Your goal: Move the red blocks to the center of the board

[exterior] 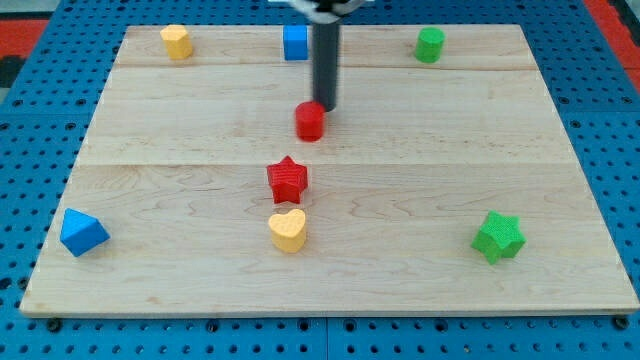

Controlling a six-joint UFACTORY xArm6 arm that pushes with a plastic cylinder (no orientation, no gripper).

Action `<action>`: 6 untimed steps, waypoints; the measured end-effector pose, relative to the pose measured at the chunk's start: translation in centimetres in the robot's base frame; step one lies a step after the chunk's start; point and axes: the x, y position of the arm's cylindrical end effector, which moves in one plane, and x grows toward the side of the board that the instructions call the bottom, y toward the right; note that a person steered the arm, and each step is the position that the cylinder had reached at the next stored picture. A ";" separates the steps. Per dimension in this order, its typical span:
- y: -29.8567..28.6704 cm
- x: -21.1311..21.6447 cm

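A red round block (310, 121) lies just above the board's middle. A red star block (288, 179) lies below it, near the middle. My tip (326, 107) is at the red round block's upper right edge, touching it or nearly so. The dark rod rises from there to the view's top.
The wooden board (520, 150) holds a yellow heart block (288, 230) just below the red star, a yellow block (177, 41) top left, a blue cube (295, 43) behind the rod, a green block (430, 45) top right, a blue block (82, 232) lower left, a green star (498, 237) lower right.
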 end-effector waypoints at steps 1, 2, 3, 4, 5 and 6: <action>5.5 1.0; 9.9 6.1; 7.3 13.1; 1.1 14.5; -2.4 13.3; -2.9 10.2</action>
